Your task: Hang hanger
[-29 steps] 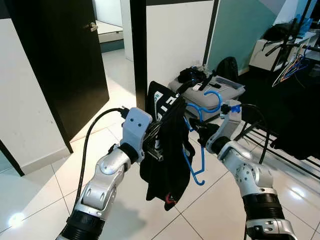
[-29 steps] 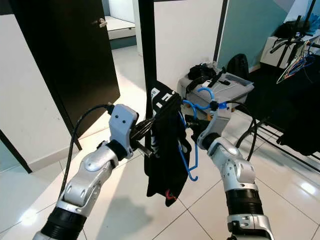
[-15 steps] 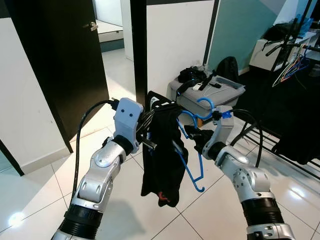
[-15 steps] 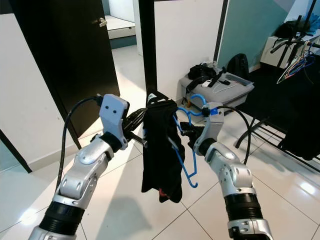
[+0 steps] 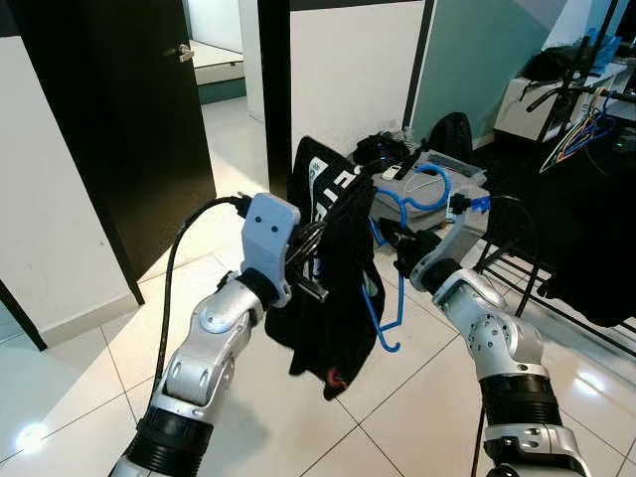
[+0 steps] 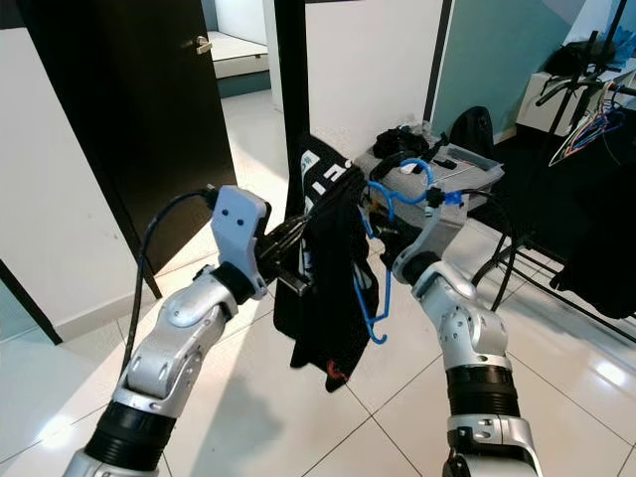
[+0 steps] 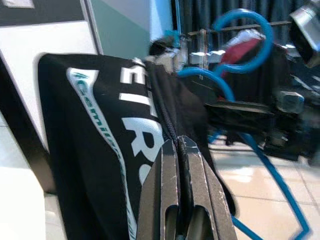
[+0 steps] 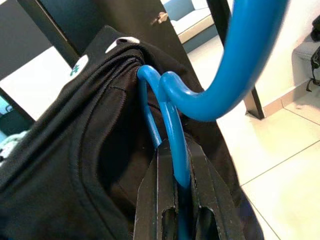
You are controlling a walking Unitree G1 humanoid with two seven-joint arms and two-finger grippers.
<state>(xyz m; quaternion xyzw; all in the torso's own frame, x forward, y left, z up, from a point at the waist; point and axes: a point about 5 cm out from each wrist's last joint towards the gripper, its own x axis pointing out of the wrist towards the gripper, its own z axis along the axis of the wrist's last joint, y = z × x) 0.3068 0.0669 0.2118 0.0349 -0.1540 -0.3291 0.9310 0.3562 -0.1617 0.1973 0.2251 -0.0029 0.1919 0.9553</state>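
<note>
- Blue plastic clothes hanger (image 5: 390,260) is held up in front of the robot, between its two arms, above the glossy white tiled floor (image 5: 89,368); its hook curls upward near the right wrist, and one thin arm runs down to a small upturned end.
- Draped over the hanger is a black garment with white and teal lettering (image 5: 333,268), which hangs in a bunched fold with a small red spot near its lower hem.
- The right gripper (image 8: 175,175) is clamped narrowly on the hanger's neck, just below the hook; in the right wrist view the blue bar runs straight between the two black fingers (image 8: 150,200), with the dark cloth pressed against it.
- The left gripper (image 7: 179,150) is pinched tight on a fold of the black garment, its fingers (image 7: 200,190) close together with the cloth seam running into them.
- Behind the arms stands a dark wooden door with a metal handle (image 5: 129,119), beside a white wall panel (image 5: 348,70).
- On the floor further back sits a grey storage box (image 5: 452,179) with dark items heaped on its lid.
- To the robot's right is a black clothes rack (image 5: 576,109) carrying dark garments, with a few coloured wire hangers (image 5: 581,134) on its rail.
</note>
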